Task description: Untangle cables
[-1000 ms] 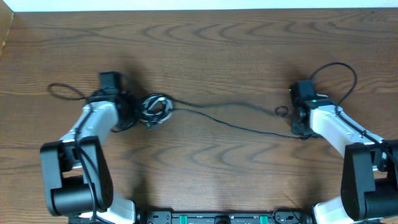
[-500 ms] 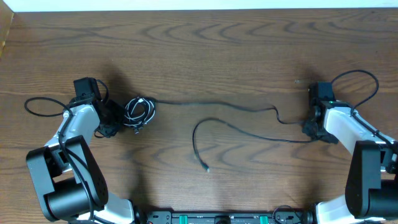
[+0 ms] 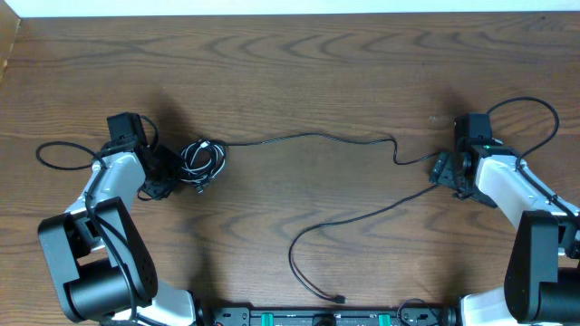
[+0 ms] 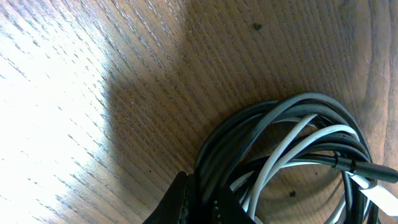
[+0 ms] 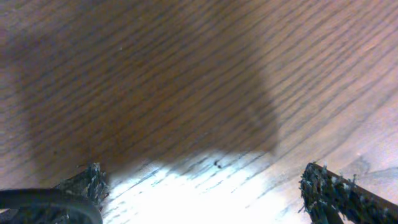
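A coiled bundle of black and white cords (image 3: 201, 160) lies at the left of the table. My left gripper (image 3: 170, 177) is shut on the black strands at its edge; the left wrist view shows the coil (image 4: 292, 155) just beyond the pinched fingertips (image 4: 186, 199). One long black cable (image 3: 308, 137) runs from the coil rightward to my right gripper (image 3: 442, 171), then curves back to a plug end (image 3: 338, 298) near the front edge. The right gripper (image 5: 208, 190) is open with bare wood between its fingers, and a black cable (image 5: 43, 200) passes by the left fingertip (image 5: 87, 182).
Thicker black arm wiring loops (image 3: 56, 154) out behind the left arm and the right arm (image 3: 530, 113). The arm bases stand at the front corners. A pale strip (image 3: 290, 7) marks the table's far edge.
Both arms first pulled apart, drawing cable out of the coil. The right gripper then opened and let the black cable go; its free end swung toward the front edge.
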Action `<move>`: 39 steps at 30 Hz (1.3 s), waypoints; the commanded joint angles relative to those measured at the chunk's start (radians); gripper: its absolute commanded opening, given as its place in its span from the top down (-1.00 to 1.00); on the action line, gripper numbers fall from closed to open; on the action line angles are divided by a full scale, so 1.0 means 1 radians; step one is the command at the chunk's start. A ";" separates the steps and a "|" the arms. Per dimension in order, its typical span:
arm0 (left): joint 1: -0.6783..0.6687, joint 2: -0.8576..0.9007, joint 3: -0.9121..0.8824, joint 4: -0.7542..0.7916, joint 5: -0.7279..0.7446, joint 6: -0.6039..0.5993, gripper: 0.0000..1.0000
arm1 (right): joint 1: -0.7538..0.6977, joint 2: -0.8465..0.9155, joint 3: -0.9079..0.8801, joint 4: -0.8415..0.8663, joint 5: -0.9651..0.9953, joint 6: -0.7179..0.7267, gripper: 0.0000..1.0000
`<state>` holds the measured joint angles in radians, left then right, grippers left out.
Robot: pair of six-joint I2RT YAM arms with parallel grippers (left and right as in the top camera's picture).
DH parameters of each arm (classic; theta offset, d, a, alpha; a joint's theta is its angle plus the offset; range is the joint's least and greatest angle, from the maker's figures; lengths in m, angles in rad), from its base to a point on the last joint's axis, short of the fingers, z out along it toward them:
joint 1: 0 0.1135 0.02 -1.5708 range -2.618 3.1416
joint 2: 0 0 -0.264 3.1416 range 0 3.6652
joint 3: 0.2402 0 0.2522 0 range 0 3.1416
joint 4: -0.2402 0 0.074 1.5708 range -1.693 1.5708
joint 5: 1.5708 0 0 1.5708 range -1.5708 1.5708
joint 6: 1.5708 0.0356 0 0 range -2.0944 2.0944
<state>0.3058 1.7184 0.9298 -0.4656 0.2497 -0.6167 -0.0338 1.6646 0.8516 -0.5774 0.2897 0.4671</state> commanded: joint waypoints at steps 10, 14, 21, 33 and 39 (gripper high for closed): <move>0.007 -0.019 0.017 0.000 -0.005 -0.013 0.85 | 0.002 0.028 -0.024 0.001 -0.504 -0.081 -0.99; 0.007 -0.019 0.017 0.003 -0.005 -0.013 0.85 | 0.002 0.025 0.004 0.013 -0.811 -0.213 -0.88; 0.007 -0.019 0.017 0.003 -0.005 -0.013 0.85 | 0.020 -0.066 0.069 -0.068 -0.963 -0.212 -0.98; 0.007 -0.019 0.017 0.006 -0.005 -0.013 0.85 | 0.335 -0.188 0.069 -0.216 -0.901 -0.198 -0.99; 0.007 -0.019 0.017 0.006 -0.006 -0.012 0.85 | 0.482 -0.188 0.069 -0.209 -0.818 -0.199 -0.98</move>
<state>0.3058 1.7184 0.9298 -0.4606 0.2497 -0.6250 0.3992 1.4853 0.9047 -0.7883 -0.5812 0.2768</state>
